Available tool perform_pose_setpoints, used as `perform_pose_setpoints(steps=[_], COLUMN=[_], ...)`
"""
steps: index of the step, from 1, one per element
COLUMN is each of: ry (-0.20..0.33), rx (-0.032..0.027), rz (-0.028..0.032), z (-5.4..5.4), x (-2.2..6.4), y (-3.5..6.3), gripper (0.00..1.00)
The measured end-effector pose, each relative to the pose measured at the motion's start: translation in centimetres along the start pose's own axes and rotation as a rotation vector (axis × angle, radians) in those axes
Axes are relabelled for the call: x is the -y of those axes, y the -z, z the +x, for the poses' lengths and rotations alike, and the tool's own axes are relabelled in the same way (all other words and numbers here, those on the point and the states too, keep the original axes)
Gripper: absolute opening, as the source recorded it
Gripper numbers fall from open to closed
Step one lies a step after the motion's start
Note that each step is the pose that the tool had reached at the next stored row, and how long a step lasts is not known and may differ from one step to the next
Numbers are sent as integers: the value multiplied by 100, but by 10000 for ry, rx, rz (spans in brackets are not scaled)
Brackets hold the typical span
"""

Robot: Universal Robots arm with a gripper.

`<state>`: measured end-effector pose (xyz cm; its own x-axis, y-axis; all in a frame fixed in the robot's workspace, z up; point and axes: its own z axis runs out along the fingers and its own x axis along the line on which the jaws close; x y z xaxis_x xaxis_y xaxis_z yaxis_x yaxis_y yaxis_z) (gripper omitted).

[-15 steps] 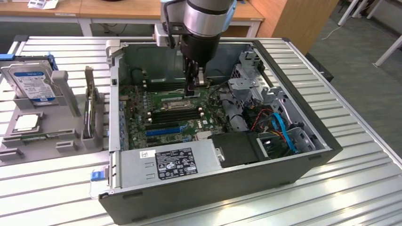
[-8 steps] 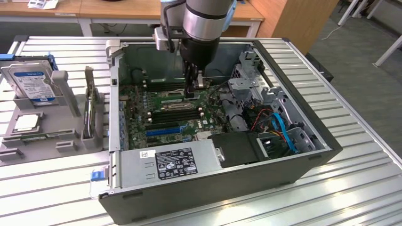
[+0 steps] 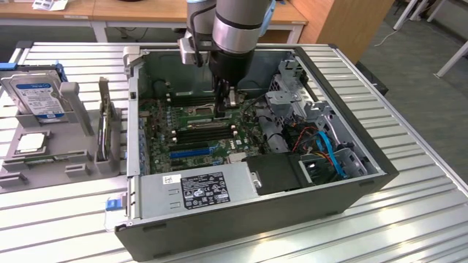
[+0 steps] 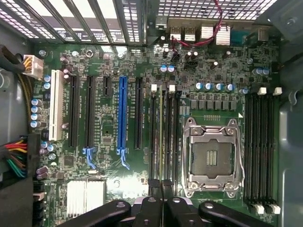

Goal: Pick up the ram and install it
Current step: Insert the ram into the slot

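The ram (image 4: 162, 137) stands on edge in the hand (image 4: 161, 209). From the wrist camera it shows as a thin yellow-green line running along one of the memory slots (image 4: 169, 137) just beside the CPU socket (image 4: 210, 158), on the side of the socket that faces the blue expansion slot (image 4: 122, 118). The hand is clenched on the stick: its two fingers (image 4: 149, 212) are drawn together with little more than the board's thickness between them.

Holding the stick edge-down and parallel to the slot looks deliberate, since the contacts can enter only when the board lines up lengthwise with the channel. Whether the ram is already seated or sits just above the slot cannot be told, nor whether the white latches (image 4: 153, 87) have closed on it.

In the exterior view the arm reaches straight down into the open computer case (image 3: 292, 222). The case lies on its side on the bench (image 3: 409, 219), so the motherboard (image 4: 106, 142) faces up and the slots beside the CPU socket can be reached from above. The second bank of slots (image 4: 260, 146), on the socket's opposite side, appears empty. The hard drive (image 3: 35, 93) rests in its holder outside the case, well apart from the socket.
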<state>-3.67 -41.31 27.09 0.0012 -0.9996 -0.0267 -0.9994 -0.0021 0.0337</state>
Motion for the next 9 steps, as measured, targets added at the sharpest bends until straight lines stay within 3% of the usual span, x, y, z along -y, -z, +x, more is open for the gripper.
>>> perform_pose_setpoints(steps=[9], ry=[0], rx=[-3], rz=[2], z=[3], x=[-9], y=[-111], gripper=[12])
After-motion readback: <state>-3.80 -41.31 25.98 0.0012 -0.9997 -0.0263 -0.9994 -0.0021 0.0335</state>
